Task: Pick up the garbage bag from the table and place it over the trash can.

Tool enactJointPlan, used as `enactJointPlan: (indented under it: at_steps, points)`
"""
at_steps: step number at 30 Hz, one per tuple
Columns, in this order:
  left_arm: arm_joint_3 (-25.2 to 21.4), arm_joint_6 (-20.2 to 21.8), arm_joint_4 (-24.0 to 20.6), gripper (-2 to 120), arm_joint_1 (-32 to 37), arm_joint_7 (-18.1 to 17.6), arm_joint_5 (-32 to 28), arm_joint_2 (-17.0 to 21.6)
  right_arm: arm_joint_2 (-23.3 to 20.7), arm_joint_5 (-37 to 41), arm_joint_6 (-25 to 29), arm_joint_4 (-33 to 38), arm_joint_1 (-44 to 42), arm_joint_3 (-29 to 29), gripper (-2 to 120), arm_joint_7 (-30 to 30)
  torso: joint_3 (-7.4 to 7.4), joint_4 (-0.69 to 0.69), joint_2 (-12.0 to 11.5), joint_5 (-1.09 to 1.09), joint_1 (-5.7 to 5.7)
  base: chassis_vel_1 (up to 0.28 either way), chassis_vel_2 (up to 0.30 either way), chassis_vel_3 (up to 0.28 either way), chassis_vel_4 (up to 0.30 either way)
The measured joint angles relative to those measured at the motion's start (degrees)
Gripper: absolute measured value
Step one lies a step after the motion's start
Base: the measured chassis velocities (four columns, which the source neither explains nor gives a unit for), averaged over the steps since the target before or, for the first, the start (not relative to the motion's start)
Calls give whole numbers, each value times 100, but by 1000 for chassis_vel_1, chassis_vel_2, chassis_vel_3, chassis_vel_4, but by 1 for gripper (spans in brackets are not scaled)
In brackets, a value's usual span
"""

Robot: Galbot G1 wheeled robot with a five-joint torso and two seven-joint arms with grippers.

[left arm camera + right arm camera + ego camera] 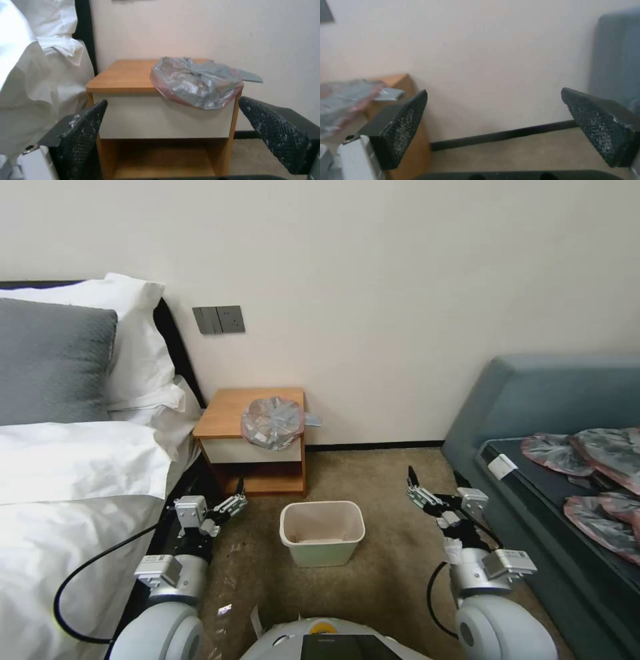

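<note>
Both arms wait low over the carpet, nothing held.

Left gripper (238, 500), fingers spread, hangs before the bedside table (230, 413); the crumpled garbage bag (273, 423) lies on the tabletop's right front corner, sagging over the drawer. The trash can (323, 533) stands on the carpet between the arms. Right gripper (415, 489), fingers parted, hovers by the sofa (533, 400).

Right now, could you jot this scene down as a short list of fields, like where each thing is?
garbage bag: crumpled on the table, hanging over its front edge
table: against the wall, beside the bed
trash can: on the carpet in front of the table, unlined
left gripper: open, low, left of the can
right gripper: open, right of the can
</note>
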Motion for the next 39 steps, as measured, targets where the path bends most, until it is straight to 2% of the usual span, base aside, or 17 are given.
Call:
enactJointPlan:
  at_steps: [4,5,9,14,17,21,28,34,39]
  points:
    - [-1,7,16,100,-9,-1,24,27,-213,1250,-168,-398,592,-117,100,239,0,0,0,1,0,0,0,0,0]
    - [-1,7,16,100,-9,-1,24,27,-213,1250,-168,-398,592,-117,100,239,0,0,0,1,0,0,0,0,0]
    - [-40,-15,23,100,126,-55,24,27,-544,2183,-276,-855,1297,-226,100,546,0,0,0,1,0,0,0,0,0]
    - [-74,-58,27,100,248,-106,23,30,-826,2924,-303,-1235,1732,-373,100,798,0,1,0,0,0,0,0,0,0]
    - [-79,-70,30,100,261,-113,23,32,-1059,3810,-311,-1771,2266,-569,100,1045,0,-1,0,1,0,0,0,0,0]
    - [-103,-102,32,100,312,-136,18,26,-1156,4275,-307,-2275,2817,-723,100,1177,1,-1,0,2,0,0,0,0,0]
    - [-147,-188,34,100,392,-179,-9,18,-1120,5171,-307,-2987,3668,-1007,100,1364,0,1,0,1,0,0,0,0,0]
    - [-147,-190,36,100,471,-196,-24,-17,-837,6007,-274,-3784,4266,-1287,100,1393,0,0,0,0,0,0,0,0,0]
    - [-146,-187,37,100,502,-205,-32,-40,-614,6239,-291,-4397,4675,-1564,100,1326,1,1,-1,0,0,0,0,0,0]
